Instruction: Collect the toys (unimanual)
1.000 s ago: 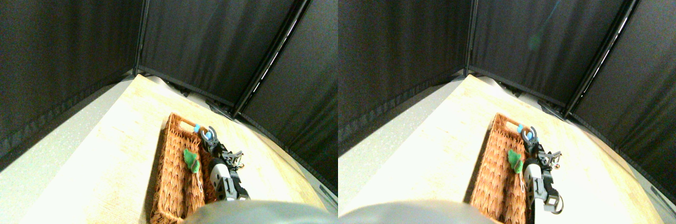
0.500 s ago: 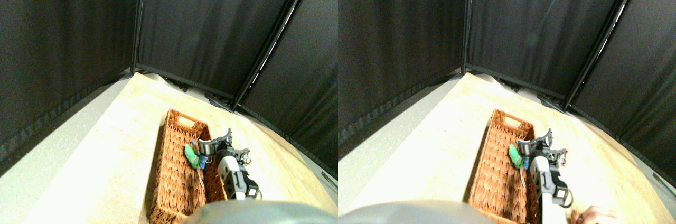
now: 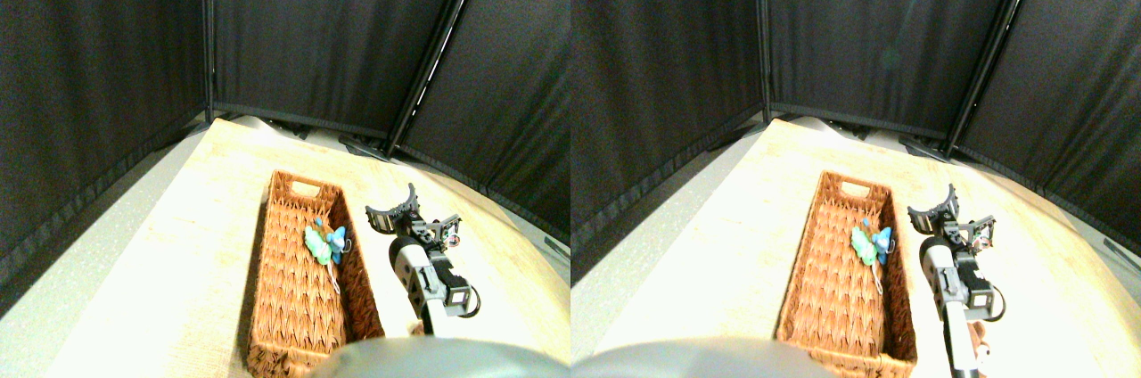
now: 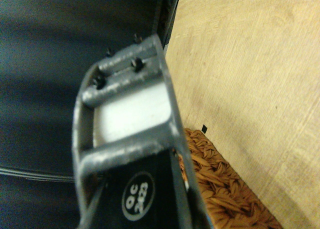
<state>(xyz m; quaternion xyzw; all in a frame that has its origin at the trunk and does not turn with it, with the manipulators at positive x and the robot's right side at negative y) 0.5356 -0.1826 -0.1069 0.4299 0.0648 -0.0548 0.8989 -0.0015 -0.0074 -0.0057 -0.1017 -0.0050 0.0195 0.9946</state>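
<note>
**Beside the basket: gripper empty, toys to its left**

Just right of the basket [image 3: 303, 307], outside its long wall, the right gripper [image 3: 398, 209] hangs over the bare table [image 3: 178, 253] with its jaws spread wide apart and nothing between them. Two toys lie inside the basket, about midway along it and close to the right wall: a green toy [image 3: 316, 244] and a blue toy [image 3: 336, 239], touching each other, with a white cord [image 3: 333, 276] trailing toward the near end. From the jaws they lie to the left and a little nearer the robot, across the wicker wall. The basket's long axis runs away from the robot, roughly parallel to the arm.

The wrist view shows only a jaw frame, a corner of wicker [image 4: 220, 189] and table; no toy is in it.

An uncollected brown toy shows on the table in the stereo view, just beside the arm and near the robot, so it is the next target, and the arm must come back toward the robot for it.
</note>
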